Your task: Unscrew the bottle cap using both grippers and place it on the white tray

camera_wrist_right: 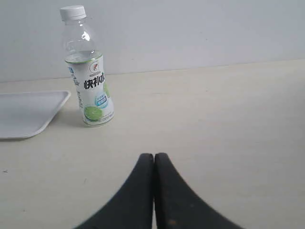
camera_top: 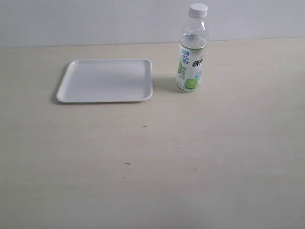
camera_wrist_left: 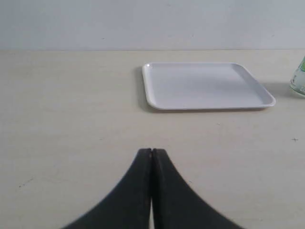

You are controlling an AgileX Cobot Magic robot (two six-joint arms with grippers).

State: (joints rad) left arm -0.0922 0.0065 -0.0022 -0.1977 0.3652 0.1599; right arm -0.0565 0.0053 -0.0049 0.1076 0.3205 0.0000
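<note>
The bottle (camera_top: 192, 57) stands upright on the table, just right of the white tray (camera_top: 105, 81), with the white bottle cap (camera_top: 198, 10) screwed on its neck. In the right wrist view the bottle (camera_wrist_right: 90, 81) and its cap (camera_wrist_right: 73, 12) stand well beyond my right gripper (camera_wrist_right: 154, 155), which is shut and holds nothing. My left gripper (camera_wrist_left: 151, 150) is shut too, empty, a good way short of the tray (camera_wrist_left: 205, 86). Only a sliver of the bottle (camera_wrist_left: 300, 81) shows at that view's edge. Neither gripper appears in the exterior view.
The pale wooden table (camera_top: 152, 157) runs back to a plain white wall (camera_top: 95, 19). The tray holds nothing. A few small dark specks (camera_top: 126, 163) mark the tabletop.
</note>
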